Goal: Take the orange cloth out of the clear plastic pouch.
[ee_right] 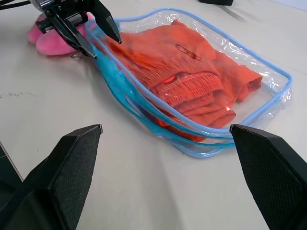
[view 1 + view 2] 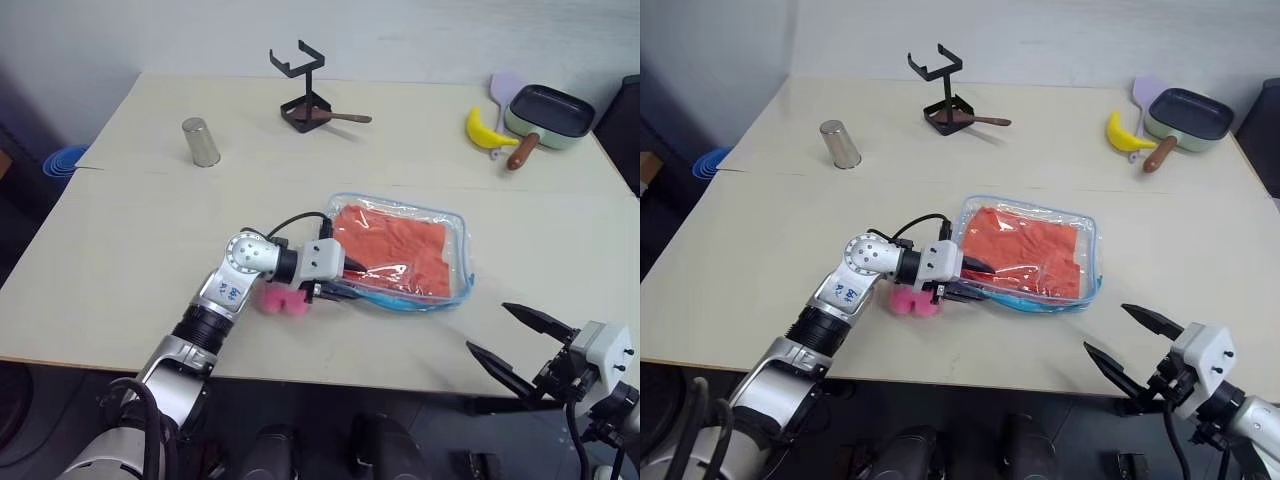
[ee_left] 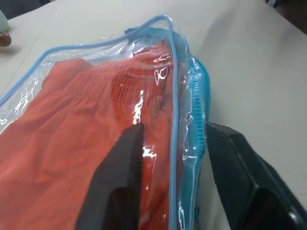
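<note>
Orange cloth (image 1: 192,81): bright, rumpled, folded inside clear plastic pouch (image 1: 268,84).
Pouch: blue-edged.
Left gripper (image 3: 172,158): fingers straddle the pouch edge; clamped or not, cannot tell.
Right gripper (image 1: 165,167): spread wide, empty.

You can count one pouch (image 2: 455,240), one cloth (image 2: 395,245), one pink toy (image 2: 283,300), one cup (image 2: 201,142), one banana (image 2: 484,131), one pan (image 2: 548,117), and one black stand (image 2: 305,95).

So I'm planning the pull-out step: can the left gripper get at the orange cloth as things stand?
Probably not directly. The left gripper straddles the blue-edged side of the clear plastic pouch, and a layer of plastic seems to lie between its fingers and the orange cloth, which lies fully inside.
</note>
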